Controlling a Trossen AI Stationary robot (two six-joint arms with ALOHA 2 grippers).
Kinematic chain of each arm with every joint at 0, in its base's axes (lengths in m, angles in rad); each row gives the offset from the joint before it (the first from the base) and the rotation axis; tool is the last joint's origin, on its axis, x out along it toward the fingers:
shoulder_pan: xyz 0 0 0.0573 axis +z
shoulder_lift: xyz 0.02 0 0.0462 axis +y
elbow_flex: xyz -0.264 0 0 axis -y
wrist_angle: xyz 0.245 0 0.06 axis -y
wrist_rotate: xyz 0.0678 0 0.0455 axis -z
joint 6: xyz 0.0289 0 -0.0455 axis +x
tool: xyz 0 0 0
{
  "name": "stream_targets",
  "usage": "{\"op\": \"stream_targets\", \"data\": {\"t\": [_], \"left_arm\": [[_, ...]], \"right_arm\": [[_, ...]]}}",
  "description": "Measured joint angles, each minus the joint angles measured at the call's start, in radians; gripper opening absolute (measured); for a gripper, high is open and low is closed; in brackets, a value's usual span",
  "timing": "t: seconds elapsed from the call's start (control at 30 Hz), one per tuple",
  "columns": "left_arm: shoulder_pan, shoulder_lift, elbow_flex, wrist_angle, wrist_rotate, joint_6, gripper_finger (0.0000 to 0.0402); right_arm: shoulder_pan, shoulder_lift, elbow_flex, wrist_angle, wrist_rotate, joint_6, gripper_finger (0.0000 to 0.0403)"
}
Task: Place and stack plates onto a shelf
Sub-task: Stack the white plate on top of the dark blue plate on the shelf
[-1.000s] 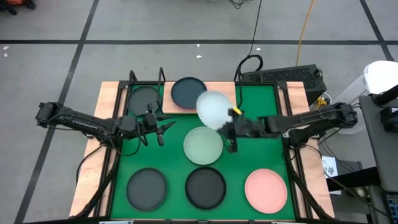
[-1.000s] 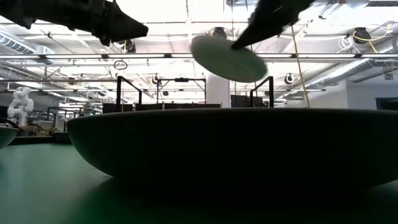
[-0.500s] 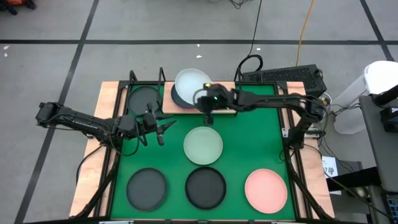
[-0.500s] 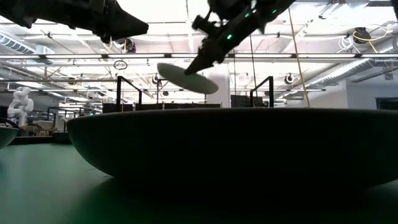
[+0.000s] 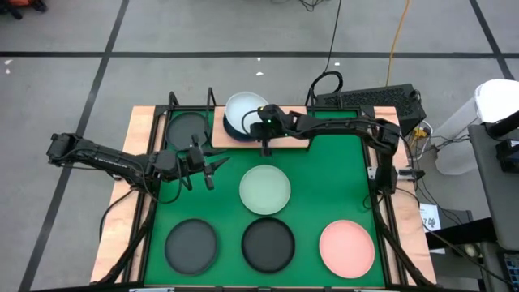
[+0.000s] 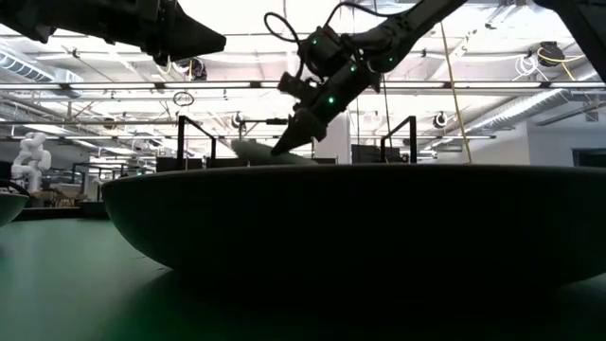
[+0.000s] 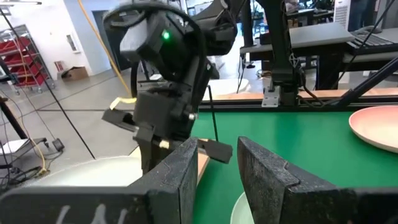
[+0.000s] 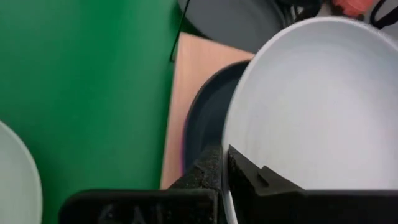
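Observation:
My right gripper (image 5: 261,126) reaches across to the wooden shelf (image 5: 288,128) at the table's far edge, shut on a whitish plate (image 5: 243,108). That plate hangs tilted just over a dark plate (image 5: 241,130) lying on the shelf board. Another dark plate (image 5: 186,128) lies left of it inside the black wire frame. On the green mat lie a pale green plate (image 5: 264,189), two dark plates (image 5: 191,246) (image 5: 268,243) and a light pink plate (image 5: 347,247). My left gripper (image 5: 212,166) hovers open over the mat's left part, touching nothing. The magenta plate is not in view. My right gripper pinches the whitish plate's rim (image 8: 229,134) on its near-right side, one finger (image 8: 252,177) on the inner face and one beneath. It comes slanting down from the table's right. The plate is tilted (image 6: 270,153); whether it touches the dark plate (image 8: 205,118) I cannot tell.
Black wire posts (image 5: 209,101) stand at the shelf's far side, close to the held plate. A keyboard (image 5: 369,99) and cables lie beyond the far right corner. The pale green plate (image 5: 332,178) lies between the shelf and the near row of plates.
My right gripper has carried the whitish plate from above the pale green plate toward the far edge and left, over the shelf, and down. The plate now hangs low over the dark plate there.

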State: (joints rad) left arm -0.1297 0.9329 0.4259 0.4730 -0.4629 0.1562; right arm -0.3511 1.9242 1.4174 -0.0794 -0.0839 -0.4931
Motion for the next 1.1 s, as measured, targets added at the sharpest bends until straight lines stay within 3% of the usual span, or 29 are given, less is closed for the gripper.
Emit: {"op": "stream_targets", "data": {"t": [0.5, 0.77, 0.97, 1.1], "left_arm": [[0.000, 0.000, 0.000, -0.001, 0.000, 0.001, 0.0120], [0.000, 0.000, 0.000, -0.014, 0.000, 0.001, 0.0120], [0.000, 0.000, 0.000, -0.014, 0.000, 0.001, 0.0120], [0.000, 0.000, 0.000, -0.011, 0.000, 0.001, 0.0120]], "right_arm": [[0.004, 0.002, -0.001, 0.005, 0.000, -0.034, 0.0065], [0.020, -0.095, -0.001, -0.047, 0.001, -0.024, 0.0084], [-0.034, -0.167, -0.001, -0.152, 0.139, 0.048, 0.0080], [-0.109, -0.155, -0.001, -0.229, 0.163, 0.117, 0.0070]]}}
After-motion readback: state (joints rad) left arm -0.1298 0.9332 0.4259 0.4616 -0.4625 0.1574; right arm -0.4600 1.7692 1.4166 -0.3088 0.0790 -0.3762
